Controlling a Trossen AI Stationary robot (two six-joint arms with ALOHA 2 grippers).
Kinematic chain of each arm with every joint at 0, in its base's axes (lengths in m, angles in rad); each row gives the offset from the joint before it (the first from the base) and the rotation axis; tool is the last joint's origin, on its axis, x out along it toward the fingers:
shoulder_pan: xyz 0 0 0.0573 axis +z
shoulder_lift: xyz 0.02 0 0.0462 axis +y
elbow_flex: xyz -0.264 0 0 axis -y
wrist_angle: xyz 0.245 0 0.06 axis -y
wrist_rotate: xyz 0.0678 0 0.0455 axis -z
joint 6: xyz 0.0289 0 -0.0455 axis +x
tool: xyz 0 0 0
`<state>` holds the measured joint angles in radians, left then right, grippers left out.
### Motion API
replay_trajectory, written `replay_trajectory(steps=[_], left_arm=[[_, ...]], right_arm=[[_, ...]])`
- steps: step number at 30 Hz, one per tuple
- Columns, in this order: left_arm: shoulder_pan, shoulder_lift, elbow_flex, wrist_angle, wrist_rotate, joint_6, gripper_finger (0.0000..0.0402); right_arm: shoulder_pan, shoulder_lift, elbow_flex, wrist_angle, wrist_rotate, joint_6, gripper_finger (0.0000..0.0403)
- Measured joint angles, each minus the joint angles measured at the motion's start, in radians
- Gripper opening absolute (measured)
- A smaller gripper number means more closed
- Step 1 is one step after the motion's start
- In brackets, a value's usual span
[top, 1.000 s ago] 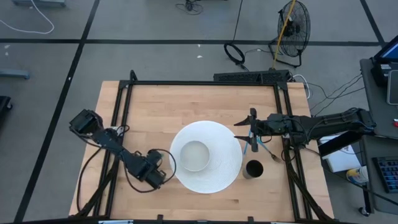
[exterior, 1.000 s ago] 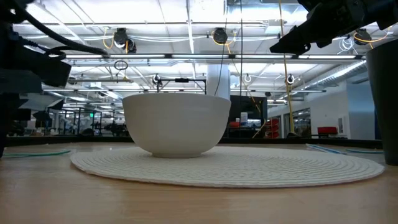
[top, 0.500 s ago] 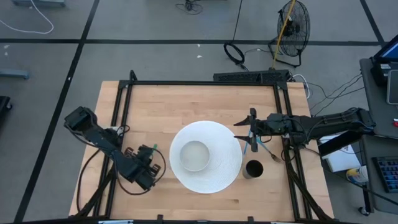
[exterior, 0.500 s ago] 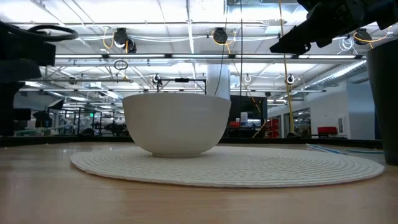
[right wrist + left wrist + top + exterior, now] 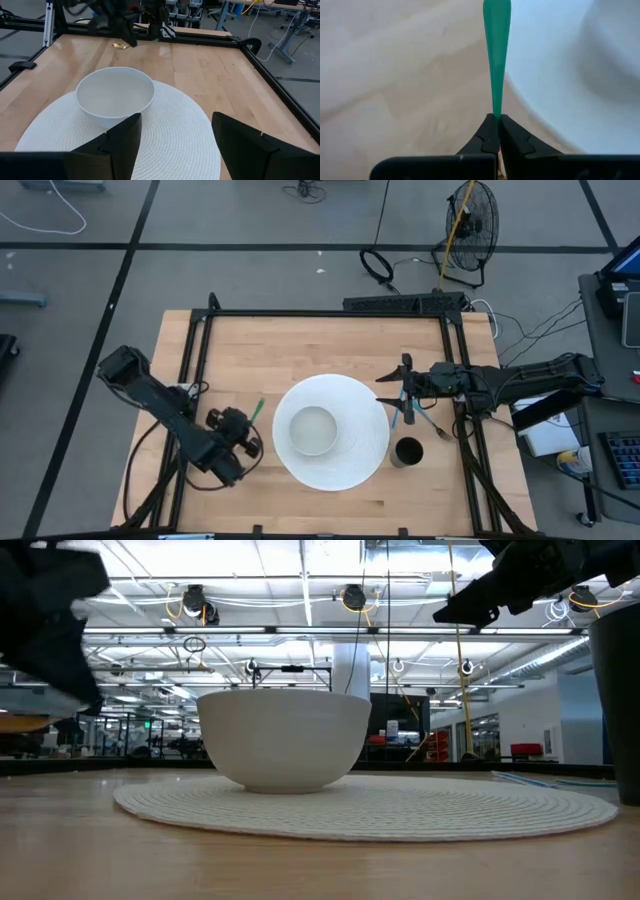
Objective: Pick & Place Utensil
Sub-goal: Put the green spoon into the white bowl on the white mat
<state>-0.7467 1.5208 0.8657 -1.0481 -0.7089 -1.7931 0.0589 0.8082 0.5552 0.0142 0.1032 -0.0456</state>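
The left gripper (image 5: 245,429) has pulled back from the edge of the white mat (image 5: 368,448) since a second ago and now sits a little farther to the left, over bare wood; the green utensil (image 5: 257,410) can now be seen sticking out from its tip; in the left wrist view the two dark fingers (image 5: 482,136) are pinched tight on the thin end of the green utensil (image 5: 496,50), which points straight out toward the edge of the mat; the utensil is just beside the mat's left edge, and the pictures do not show whether it touches the wooden table (image 5: 300,350); the white bowl (image 5: 313,430) stands left of the middle of the round mat; a dark cup (image 5: 407,452) stands at the mat's right edge; the right gripper (image 5: 403,392) waits up in the air past the mat's right side, above the cup, with its fingers (image 5: 116,145) held wide apart and nothing between them.
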Motion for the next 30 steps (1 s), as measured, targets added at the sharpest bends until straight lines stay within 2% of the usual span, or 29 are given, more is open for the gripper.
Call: replay_trajectory(steps=[6, 11, 16, 22, 27, 30], left_arm=[[0.000, -0.117, 0.000, 0.013, -0.238, 0.093, 0.0001], [0.006, -0.170, 0.001, 0.164, -0.458, 0.303, 0.0001], [0.056, -0.159, 0.002, 0.412, -0.526, 0.557, 0.0001], [0.143, -0.098, 0.002, 0.805, -0.467, 0.905, 0.0001], [0.228, -0.039, 0.002, 1.115, -0.283, 1.185, 0.0002], [0.285, -0.003, 0.002, 1.275, -0.133, 1.328, 0.0001]], right_arm=[[0.000, 0.000, 0.000, 0.000, 0.000, 0.000, 0.0238], [0.000, 0.000, 0.000, 0.004, 0.000, 0.000, 0.0238], [0.000, 0.000, 0.000, 0.004, 0.000, 0.000, 0.0238], [0.000, 0.000, 0.000, 0.014, 0.000, 0.000, 0.0238], [0.000, 0.000, 0.000, 0.012, 0.000, 0.007, 0.0238], [0.000, 0.000, 0.000, 0.012, 0.000, 0.007, 0.0238]])
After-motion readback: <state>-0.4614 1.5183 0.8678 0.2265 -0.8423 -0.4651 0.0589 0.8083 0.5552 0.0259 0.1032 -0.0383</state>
